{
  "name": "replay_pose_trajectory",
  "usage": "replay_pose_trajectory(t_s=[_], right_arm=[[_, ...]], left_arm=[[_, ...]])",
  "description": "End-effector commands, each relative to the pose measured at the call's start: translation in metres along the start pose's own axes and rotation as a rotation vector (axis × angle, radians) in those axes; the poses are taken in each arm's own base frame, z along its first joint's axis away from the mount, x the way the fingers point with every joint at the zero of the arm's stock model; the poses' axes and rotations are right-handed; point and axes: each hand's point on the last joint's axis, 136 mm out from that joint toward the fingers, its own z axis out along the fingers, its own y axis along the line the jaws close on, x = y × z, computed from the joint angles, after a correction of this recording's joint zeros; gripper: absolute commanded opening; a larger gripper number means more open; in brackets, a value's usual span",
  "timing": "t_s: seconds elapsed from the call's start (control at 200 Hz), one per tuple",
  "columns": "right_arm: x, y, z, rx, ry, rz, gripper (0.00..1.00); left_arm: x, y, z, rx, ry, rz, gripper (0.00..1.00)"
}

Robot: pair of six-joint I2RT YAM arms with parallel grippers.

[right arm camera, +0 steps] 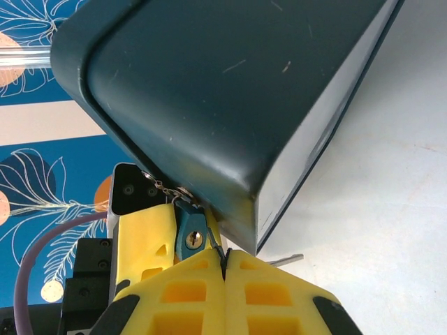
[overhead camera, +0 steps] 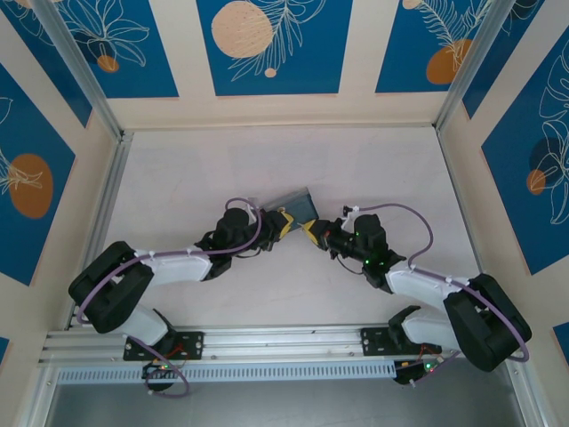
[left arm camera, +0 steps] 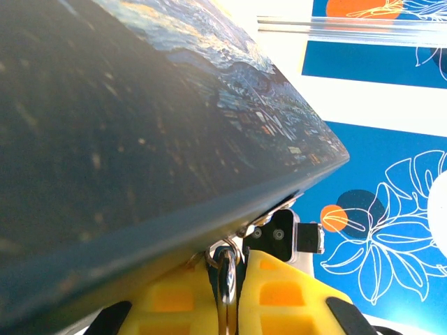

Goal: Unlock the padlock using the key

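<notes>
The small teal padlock (right arm camera: 188,234) hangs at the lower edge of the starry-print tin (right arm camera: 230,91), its brass keyhole facing the right wrist camera. My left gripper (left arm camera: 230,269) is shut on the padlock; its metal shackle (left arm camera: 226,278) shows between the yellow fingers. My right gripper (right arm camera: 225,255) is shut on the thin grey key (right arm camera: 212,236). The key's blade points up beside the padlock body, just right of the keyhole and outside it. From above, the left gripper (overhead camera: 283,222) and the right gripper (overhead camera: 309,233) meet at the tin's (overhead camera: 298,205) near edge.
A fine chain (right arm camera: 159,187) runs from the tin's clasp toward the padlock. A thin silvery strip (right arm camera: 283,260) lies on the white table just beyond my right finger. Metal rails (overhead camera: 102,205) and patterned walls ring the table.
</notes>
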Motion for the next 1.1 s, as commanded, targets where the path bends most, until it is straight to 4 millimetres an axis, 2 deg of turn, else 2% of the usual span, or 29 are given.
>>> replay_pose_trajectory(t_s=[0.0,0.385,0.58,0.68,0.9,1.095], right_arm=[[-0.003,0.018,0.005,-0.044,-0.008,-0.037,0.00],[0.002,0.025,0.018,-0.058,0.020,-0.042,0.00],[0.004,0.027,0.018,-0.062,0.022,-0.048,0.00],[0.003,0.022,0.015,-0.036,0.013,-0.045,0.00],[0.000,-0.005,-0.003,0.075,-0.030,-0.039,0.00],[0.002,-0.001,-0.009,0.070,-0.030,-0.059,0.00]], left_arm=[[-0.003,-0.033,0.000,0.100,0.004,0.032,0.00],[-0.003,-0.032,0.001,0.097,0.006,0.036,0.00],[-0.003,-0.029,0.000,0.091,0.002,0.035,0.00],[-0.003,-0.028,0.000,0.087,-0.001,0.034,0.00],[-0.004,-0.029,-0.002,0.084,-0.007,0.033,0.00],[-0.003,-0.028,-0.003,0.079,-0.007,0.037,0.00]])
